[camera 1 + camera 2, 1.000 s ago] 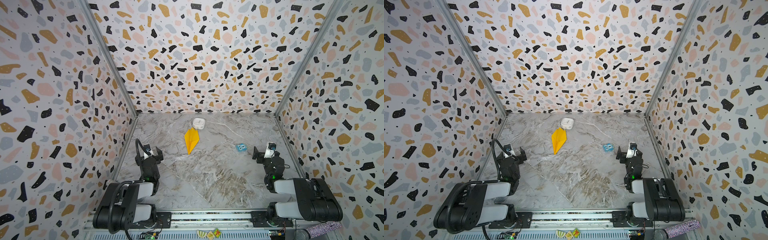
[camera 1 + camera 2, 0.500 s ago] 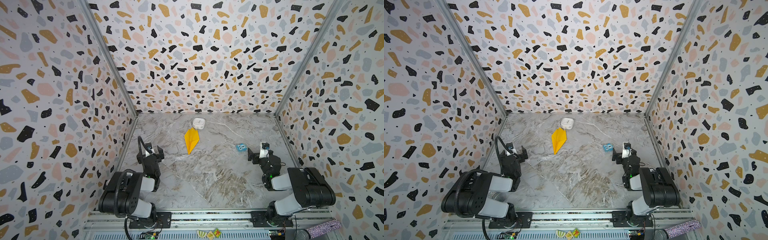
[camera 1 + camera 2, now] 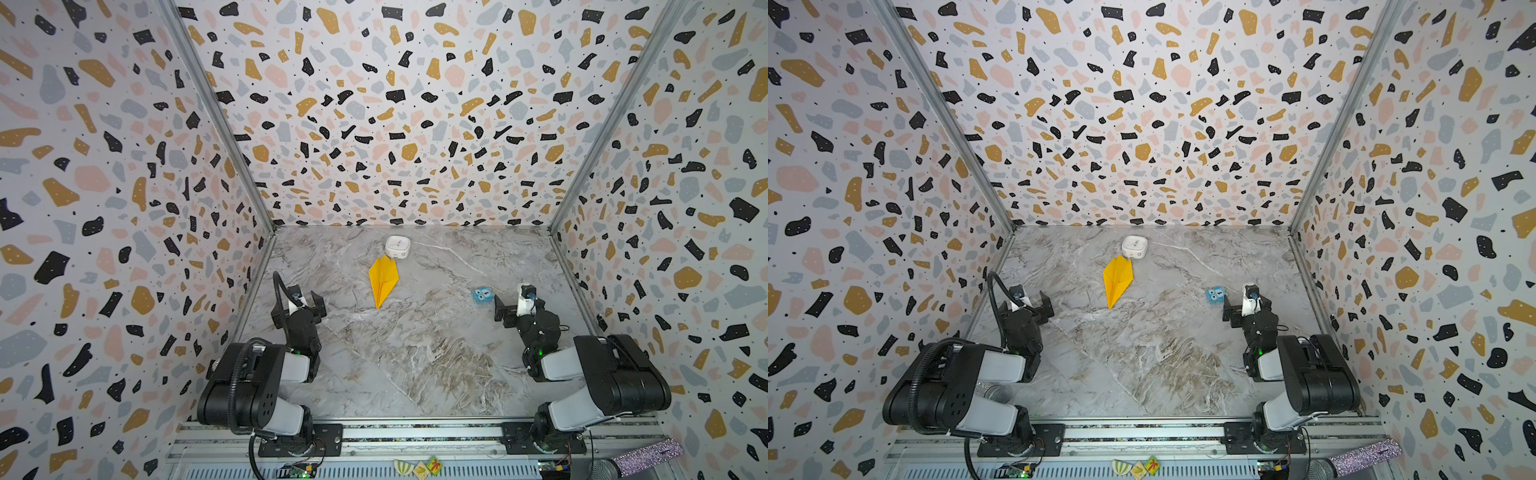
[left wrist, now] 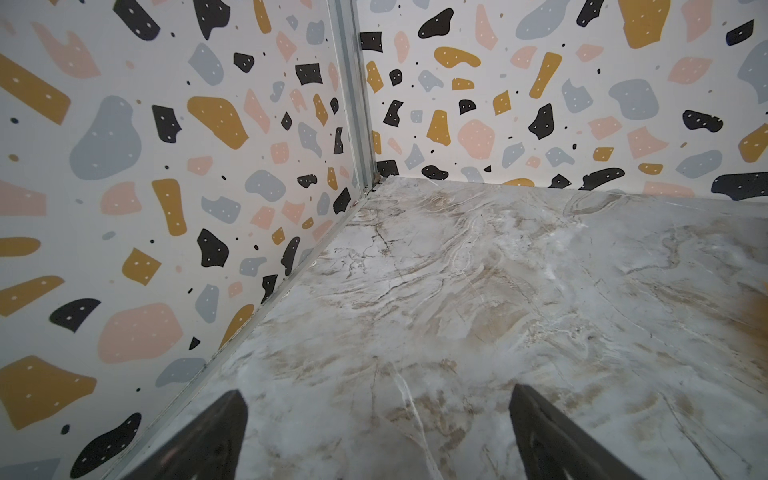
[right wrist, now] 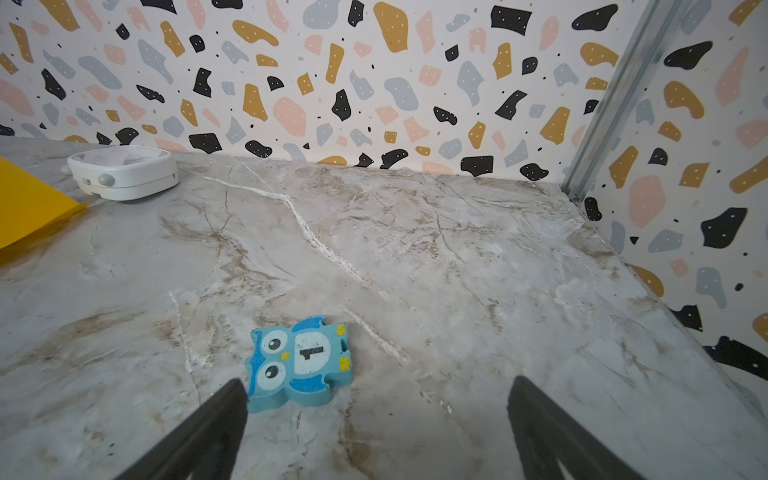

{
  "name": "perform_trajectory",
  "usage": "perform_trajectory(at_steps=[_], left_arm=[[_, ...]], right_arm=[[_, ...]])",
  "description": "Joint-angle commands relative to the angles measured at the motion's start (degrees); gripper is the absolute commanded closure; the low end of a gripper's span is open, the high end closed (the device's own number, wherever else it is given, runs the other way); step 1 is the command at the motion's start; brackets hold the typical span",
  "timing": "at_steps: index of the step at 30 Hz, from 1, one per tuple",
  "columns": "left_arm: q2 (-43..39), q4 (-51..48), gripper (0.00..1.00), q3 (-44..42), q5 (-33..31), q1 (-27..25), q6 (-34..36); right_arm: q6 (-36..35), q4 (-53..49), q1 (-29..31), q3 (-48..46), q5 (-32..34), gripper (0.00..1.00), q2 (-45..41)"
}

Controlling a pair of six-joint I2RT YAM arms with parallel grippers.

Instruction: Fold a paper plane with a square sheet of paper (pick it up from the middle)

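Since a second ago both arms have moved their elbows inward and away from the front rail, while the grippers have barely shifted; the paper and the two small objects lie where they did.

The terrazzo-print walls (image 3: 395, 104) are smooth and speckled with black, ochre, pink and grey chips. The table (image 3: 415, 353) is a glossy grey-and-tan marble pattern with white veins.

The left gripper (image 3: 305, 297) sits left of the white box (image 3: 397, 247) and nearer the front, its dark tapered jaws spread wide over bare marble in the left wrist view (image 4: 376, 395). The right gripper (image 3: 517, 305) sits right of the box and nearer the front, its jaws also wide apart and empty (image 5: 374, 382).

The paper plane (image 3: 383, 280), a creased yellow-orange dart with a centre ridge, lies flat with its broad tail just beside the box and its nose pointing away from it, toward the front.

The box is rounded, smooth plastic. A flat blue owl (image 5: 299, 361) of matte foam, between the box and the right gripper, bears a dark T-like mark on its white belly.
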Motion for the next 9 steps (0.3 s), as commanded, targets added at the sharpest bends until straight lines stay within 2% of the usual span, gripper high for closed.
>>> perform_trajectory(at_steps=[1,9], left_arm=[[0.4,2.4,0.00,1.4,-0.7,0.3,-0.3],[1.0,2.5,0.00,1.8,-0.7,0.4,-0.3]], right_arm=[[-0.7,0.9,0.2,1.0,0.8,0.01,-0.6],[-0.7,1.1,0.2,0.9,0.8,0.01,-0.6]])
